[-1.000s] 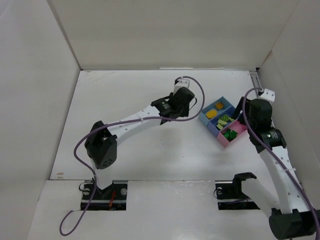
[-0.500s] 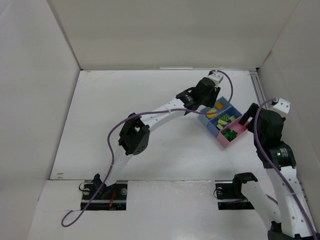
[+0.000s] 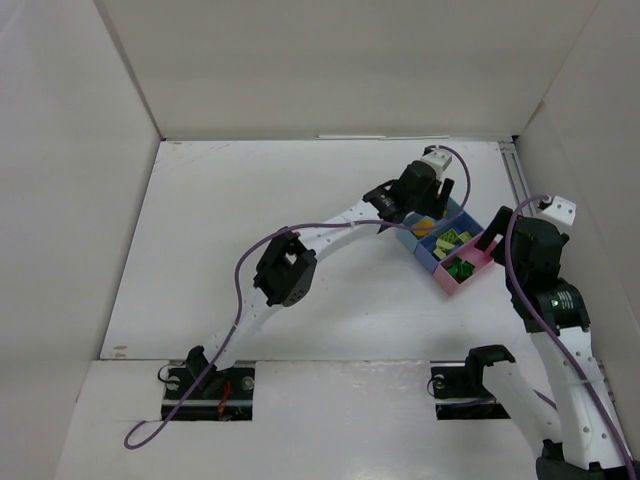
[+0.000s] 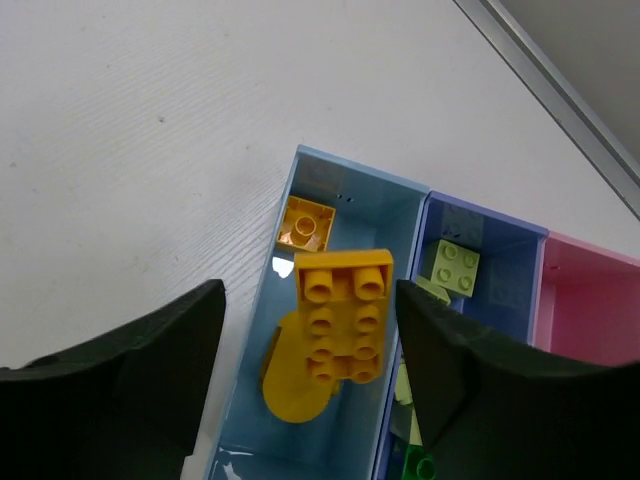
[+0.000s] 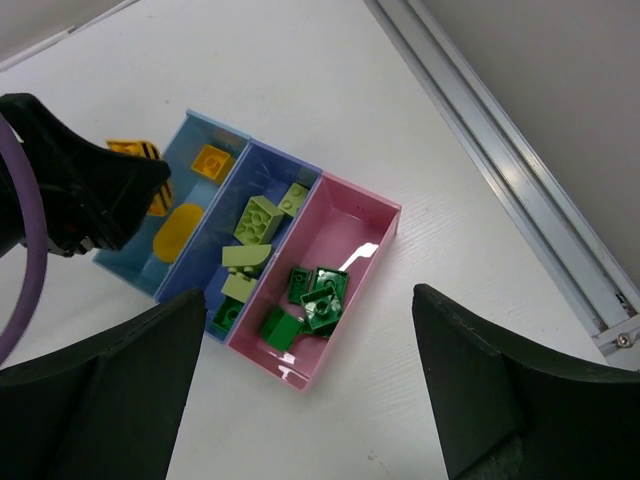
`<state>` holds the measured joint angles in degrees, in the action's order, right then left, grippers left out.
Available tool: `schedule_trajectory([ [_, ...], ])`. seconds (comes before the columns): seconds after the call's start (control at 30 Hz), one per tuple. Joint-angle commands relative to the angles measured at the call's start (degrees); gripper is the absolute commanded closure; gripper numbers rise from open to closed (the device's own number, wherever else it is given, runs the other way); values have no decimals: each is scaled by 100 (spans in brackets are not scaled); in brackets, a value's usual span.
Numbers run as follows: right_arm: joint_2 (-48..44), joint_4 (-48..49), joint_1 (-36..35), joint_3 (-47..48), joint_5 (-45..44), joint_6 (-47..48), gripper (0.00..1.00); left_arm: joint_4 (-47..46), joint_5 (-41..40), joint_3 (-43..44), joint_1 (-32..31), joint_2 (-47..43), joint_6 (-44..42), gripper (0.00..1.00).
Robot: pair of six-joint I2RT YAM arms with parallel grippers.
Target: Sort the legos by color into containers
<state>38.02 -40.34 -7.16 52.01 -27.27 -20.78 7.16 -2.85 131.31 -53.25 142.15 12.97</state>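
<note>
In the top view the left gripper [image 4: 308,292] hides most of the light blue bin [image 4: 355,205]. In the left wrist view the pink bin [image 5: 350,225] is cut off at the edge.

The left gripper's jaws stand apart, unclenched. 1 long orange brick [image 4: 340,320] is loose between them, over that bin or in it, I cannot tell which. 2 other orange pieces [image 4: 305,222] lie inside.

The blue bin [image 5: 265,175] holds about 4 lime bricks [image 5: 258,218] and 1 green brick [image 5: 222,315]. The pink bin holds about 4 piled green bricks [image 5: 318,295], hard to count.

The right gripper [image 5: 310,296] is spread wide and grasps nothing.

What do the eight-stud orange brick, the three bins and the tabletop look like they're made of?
Eight-stud orange brick: hard moulded plastic, glossy, going by the crisp studs and highlights. Bins: likely thin plastic, smooth semi-gloss; a bright glint sits on the pink floor. Tabletop: white, matte, faint streaky grain; painted wood or laminate, cannot tell which.
</note>
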Motion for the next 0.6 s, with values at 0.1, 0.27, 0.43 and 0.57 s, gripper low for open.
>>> schedule_trajectory([
  [0.1, -32, 43, 30, 117, -112, -32, 9, -391, 197, -193, -18, -389, 135, 21],
  [0.27, 21, 96, 30, 117, -112, -32, 9, -391, 197, -447, -18, -819, 135, 21],
  [0.43, -32, 96, 30, 117, -226, -154, 4, -338, -83, -1245, -18, -1827, 135, 13],
  [0.57, -32, 96, 30, 117, -156, -155, 1, -372, -645, -2764, -18, -3199, 372, 0],
])
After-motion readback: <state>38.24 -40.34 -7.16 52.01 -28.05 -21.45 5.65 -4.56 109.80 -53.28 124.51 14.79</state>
